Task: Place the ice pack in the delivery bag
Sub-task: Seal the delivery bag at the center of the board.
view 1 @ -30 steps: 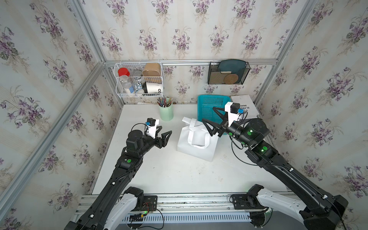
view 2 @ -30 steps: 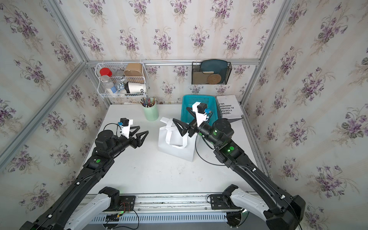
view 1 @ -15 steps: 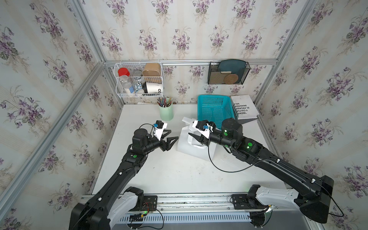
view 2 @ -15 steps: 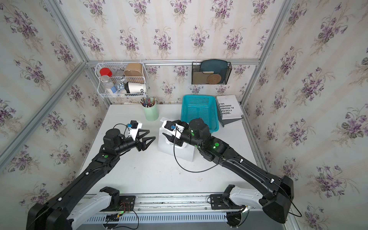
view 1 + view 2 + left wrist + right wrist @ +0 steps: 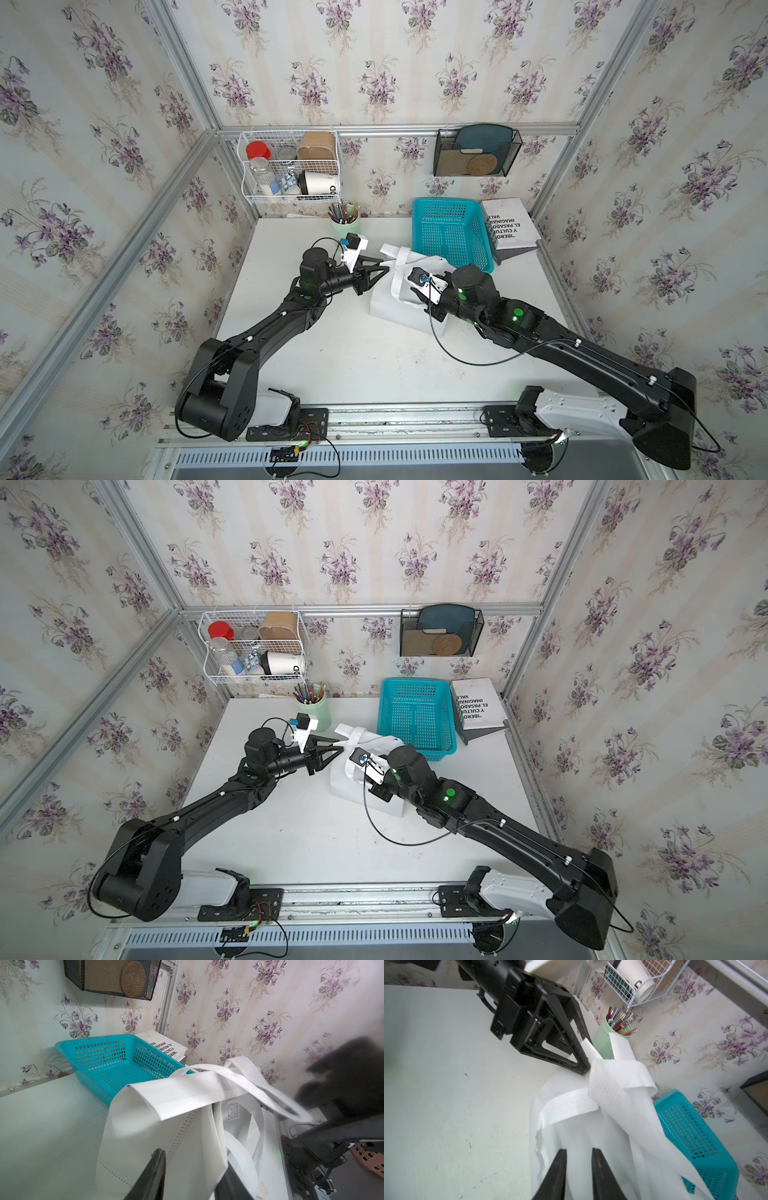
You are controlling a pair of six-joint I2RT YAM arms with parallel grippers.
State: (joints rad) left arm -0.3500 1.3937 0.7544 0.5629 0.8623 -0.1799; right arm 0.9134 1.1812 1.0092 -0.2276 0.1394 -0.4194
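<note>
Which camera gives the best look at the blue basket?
Both top views: the basket shows nearly whole, from above. The left wrist view has it side-on, a corner behind the bag. The right wrist view catches only part.

The fingers of the left claw [image 5: 193,1159] and the right claw [image 5: 579,1150] are cut off by the edges of their wrist views, and whether the delivery bag [image 5: 145,1136] is pinched by either cannot be told. The bag's interior is partly seen in the left wrist view. The right arm [image 5: 349,1076] is seen only as a blur in the left wrist view.
</note>
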